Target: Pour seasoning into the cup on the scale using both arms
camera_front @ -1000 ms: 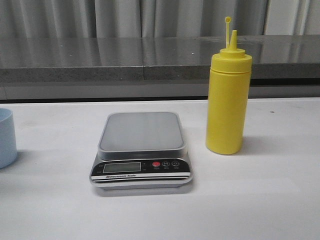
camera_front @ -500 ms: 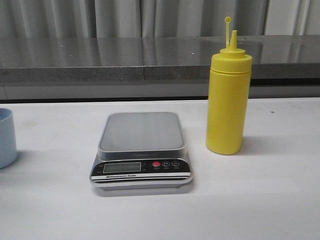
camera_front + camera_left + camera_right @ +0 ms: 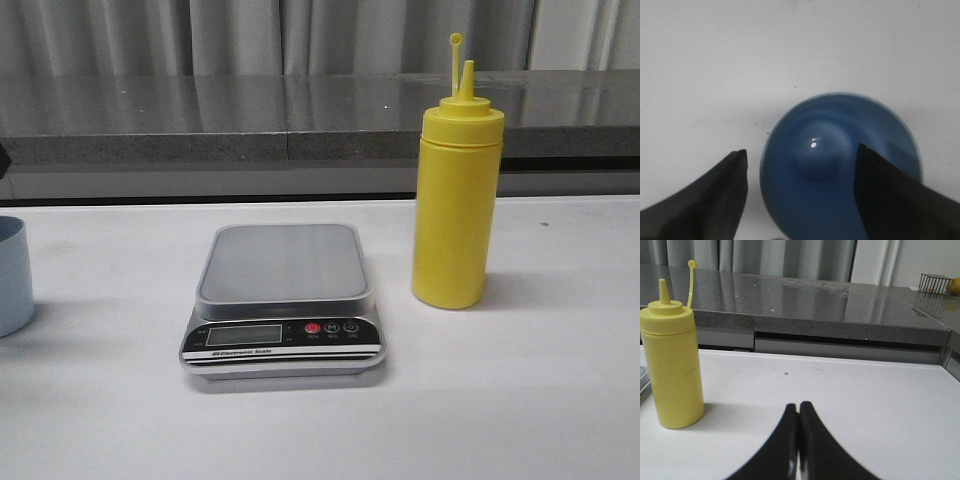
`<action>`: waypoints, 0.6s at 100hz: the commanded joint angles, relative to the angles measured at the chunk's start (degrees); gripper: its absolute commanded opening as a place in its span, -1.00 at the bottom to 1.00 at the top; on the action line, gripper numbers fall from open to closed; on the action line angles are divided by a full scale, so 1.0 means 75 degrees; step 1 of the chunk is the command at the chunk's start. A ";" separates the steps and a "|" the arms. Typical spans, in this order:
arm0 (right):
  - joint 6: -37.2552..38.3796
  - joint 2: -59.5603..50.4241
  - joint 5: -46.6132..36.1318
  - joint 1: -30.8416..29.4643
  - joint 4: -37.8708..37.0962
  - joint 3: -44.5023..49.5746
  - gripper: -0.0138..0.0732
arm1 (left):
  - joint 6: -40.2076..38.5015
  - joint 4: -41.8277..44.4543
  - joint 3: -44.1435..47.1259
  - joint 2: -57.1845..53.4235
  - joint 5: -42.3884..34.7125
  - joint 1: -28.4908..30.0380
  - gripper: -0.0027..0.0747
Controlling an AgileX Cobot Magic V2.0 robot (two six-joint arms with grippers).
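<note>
**Left gripper hanging over the cup**

The left gripper (image 3: 800,192), fingers apart, is hanging directly above the cup (image 3: 12,275) at the table's (image 3: 520,400) left edge. The scale (image 3: 284,300) is sitting centre, bare. The seasoning (image 3: 456,190) is standing upright right of it; the right gripper (image 3: 798,440) is sitting closed, nearer the bottle.

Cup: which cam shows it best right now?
Left wrist view. It looks straight down into the pale blue cup, showing the far part of the rim and inside, between the open left gripper's fingers. The front view catches only a sliver of it at the frame's left edge. The right wrist view doesn't show it.
</note>
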 commanded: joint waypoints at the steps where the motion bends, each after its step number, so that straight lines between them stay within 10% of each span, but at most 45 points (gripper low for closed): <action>1: 0.0006 -0.0129 -0.0589 -0.0042 0.0015 -0.0007 -0.96 | 0.0007 -0.0086 -0.0227 -0.0171 -0.0366 -0.0047 0.14; 34: 0.0006 -0.0129 -0.0589 -0.0042 0.0015 -0.0007 -0.96 | 0.0007 -0.0157 -0.0246 -0.0092 -0.0435 -0.0047 -0.98; 60: 0.0006 -0.0129 -0.0589 -0.0042 0.0015 -0.0007 -0.96 | 0.0007 -0.0215 -0.0951 -0.0191 0.0412 -0.0150 -0.98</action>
